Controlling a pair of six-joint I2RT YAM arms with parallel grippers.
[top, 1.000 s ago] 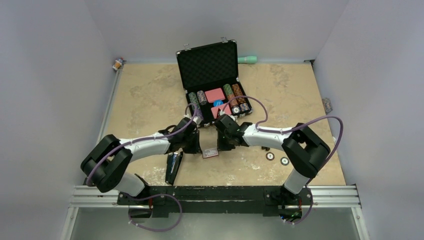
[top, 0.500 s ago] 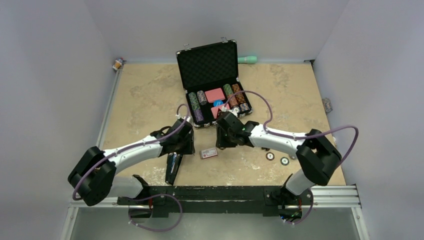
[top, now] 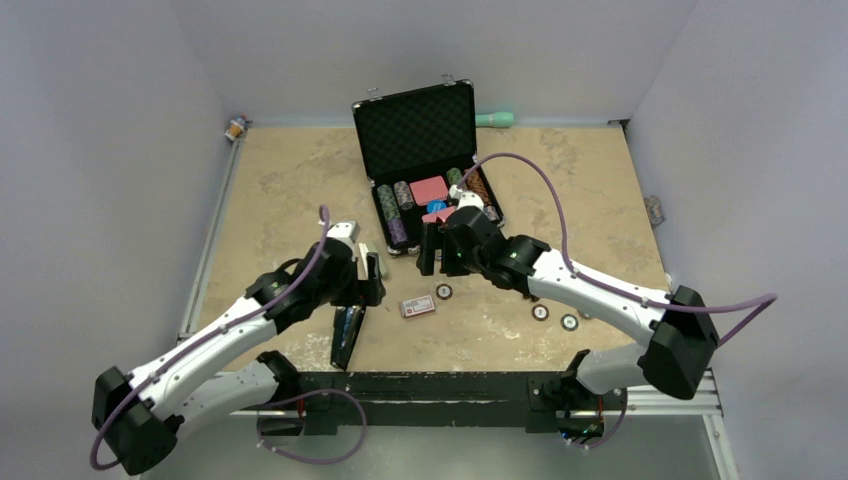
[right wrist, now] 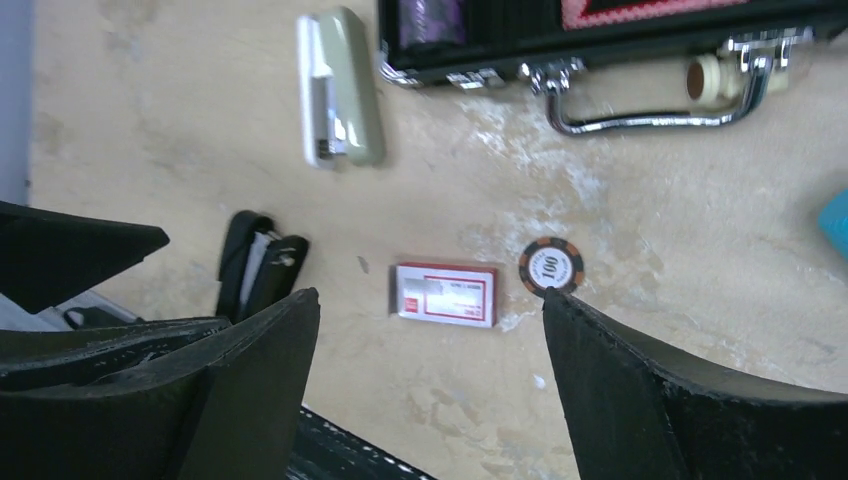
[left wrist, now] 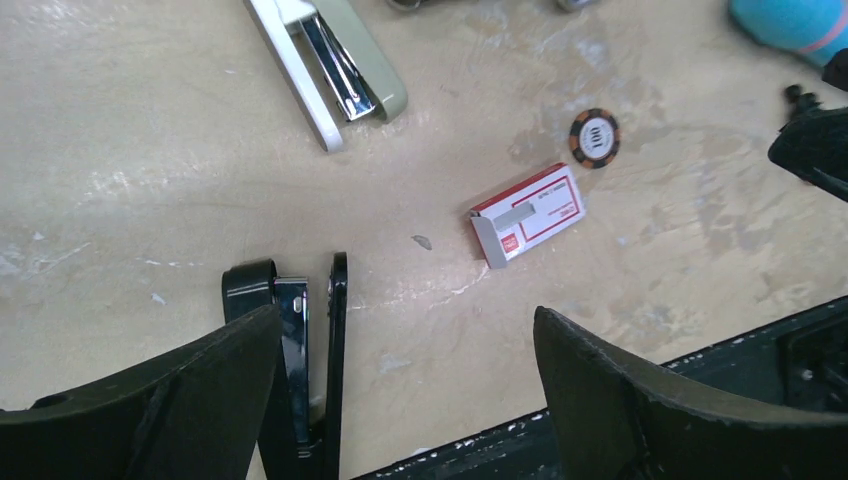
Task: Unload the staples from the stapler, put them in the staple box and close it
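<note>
The black stapler point(top: 347, 335) lies near the table's front edge, in front of my left arm. In the left wrist view the stapler point(left wrist: 300, 370) is hinged apart, its silvery rail showing beside the left fingertip. The right wrist view shows the stapler point(right wrist: 260, 265) at lower left. No staples show. My left gripper point(top: 373, 282) hangs open above the table, empty point(left wrist: 407, 318). My right gripper point(top: 437, 262) is open and empty too point(right wrist: 430, 300), above the red-and-white box point(right wrist: 447, 294).
A red-and-white box point(top: 419, 306) lies between the grippers, a poker chip point(top: 443, 292) beside it. A sage-green stapler point(left wrist: 330, 70) lies farther back. The open poker case point(top: 425, 150) stands behind. Two more chips point(top: 540, 312) lie to the right.
Both grippers have gone from shut to open. Both arms have risen and moved away from the red-and-white box, the left one to the left and the right one back toward the case, uncovering the green stapler and a chip.
</note>
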